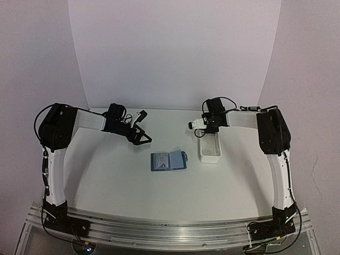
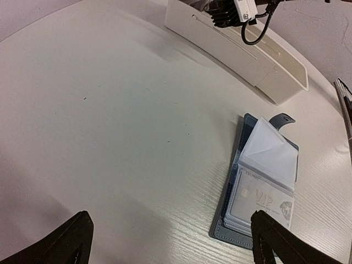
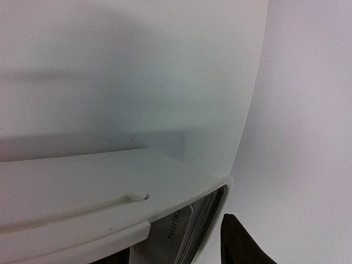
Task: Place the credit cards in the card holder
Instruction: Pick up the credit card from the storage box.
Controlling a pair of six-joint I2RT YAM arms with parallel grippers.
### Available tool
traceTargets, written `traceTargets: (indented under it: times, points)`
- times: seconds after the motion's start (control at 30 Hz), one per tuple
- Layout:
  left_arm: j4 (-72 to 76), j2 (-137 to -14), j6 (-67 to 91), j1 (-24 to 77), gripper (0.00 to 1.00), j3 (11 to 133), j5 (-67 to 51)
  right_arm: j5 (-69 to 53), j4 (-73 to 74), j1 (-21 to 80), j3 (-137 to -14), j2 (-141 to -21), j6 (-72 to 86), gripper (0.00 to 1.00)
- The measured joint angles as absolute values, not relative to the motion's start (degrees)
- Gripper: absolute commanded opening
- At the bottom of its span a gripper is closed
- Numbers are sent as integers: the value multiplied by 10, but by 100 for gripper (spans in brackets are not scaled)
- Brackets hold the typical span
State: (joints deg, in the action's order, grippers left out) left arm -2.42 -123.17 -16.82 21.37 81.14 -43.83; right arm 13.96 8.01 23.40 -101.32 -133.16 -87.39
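The blue card holder [image 1: 169,160] lies open in the middle of the table. In the left wrist view it [image 2: 263,181] shows clear sleeves, one turned up, and a pale card marked VIP in a sleeve. My left gripper [image 1: 141,136] is open and empty, left of and behind the holder; its dark fingertips [image 2: 71,242] frame the bare table. My right gripper [image 1: 207,131] hangs over the far end of the white tray [image 1: 210,149]. In the right wrist view a stack of credit cards [image 3: 201,228] stands on edge inside the tray, with one dark fingertip [image 3: 242,245] just outside the tray wall.
The white tray [image 2: 242,52] is long and narrow and stands just right of the card holder. A white backdrop curves up behind the table. The metal base rail [image 1: 170,228] runs along the near edge.
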Motion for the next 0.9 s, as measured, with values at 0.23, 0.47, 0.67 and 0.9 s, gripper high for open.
traceTargets:
  times: [0.23,0.47,0.67,0.9]
  points:
    - [-24,-1232,-164,214,100,811,-441,140,83,234,-1008,-1332,-857,32]
    - [-24,-1232,-162,214,99,811,-448,139,83,234,-1008,-1328,-835,14]
    - [-25,-1232,-162,214,100,811,-451,134,93,236,-1010,-1321,-818,0]
    - [-25,-1232,-160,214,100,811,-462,128,125,235,-1021,-1318,-801,0]
